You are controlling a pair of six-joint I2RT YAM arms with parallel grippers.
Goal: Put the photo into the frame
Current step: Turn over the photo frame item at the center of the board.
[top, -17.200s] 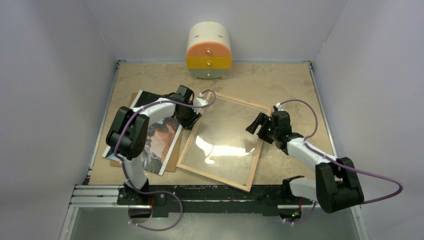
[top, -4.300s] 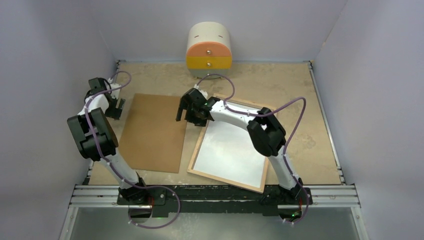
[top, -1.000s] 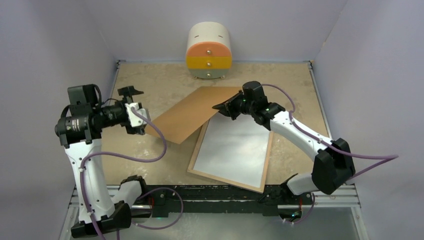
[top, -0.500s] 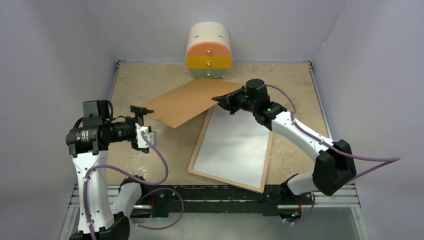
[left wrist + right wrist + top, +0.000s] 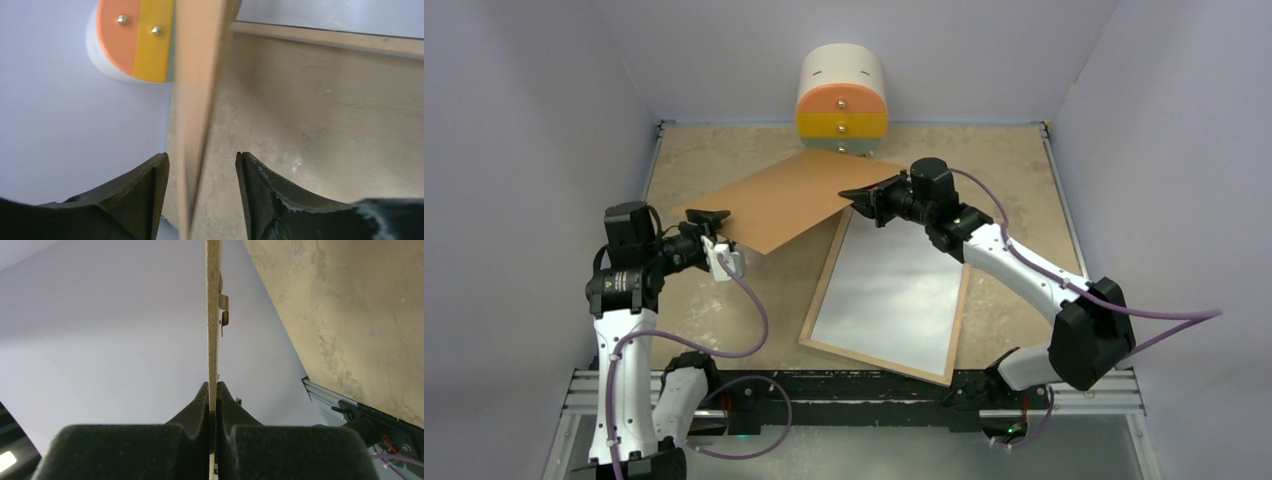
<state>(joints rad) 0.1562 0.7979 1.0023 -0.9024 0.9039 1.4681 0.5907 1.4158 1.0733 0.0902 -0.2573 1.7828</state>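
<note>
**Frame [image 5: 820, 290] flat on the counter [image 5: 1014, 200], brown board [image 5: 784, 200] in the air**

It lies near the front of the tan, speckled counter, and a pale grey sheet [image 5: 894, 290] fills it. The right hand [image 5: 212, 387] pinches the board's edge tight. The left hand [image 5: 202, 160] is open wide, one finger on each side of the far corner. Pale purple walls [image 5: 544, 100] stand around.

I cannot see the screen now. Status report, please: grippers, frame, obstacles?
Right gripper shut on backing board, lifted off table. Left gripper open astride its edge. Frame flat, white sheet inside. Drawer unit close behind board.
</note>
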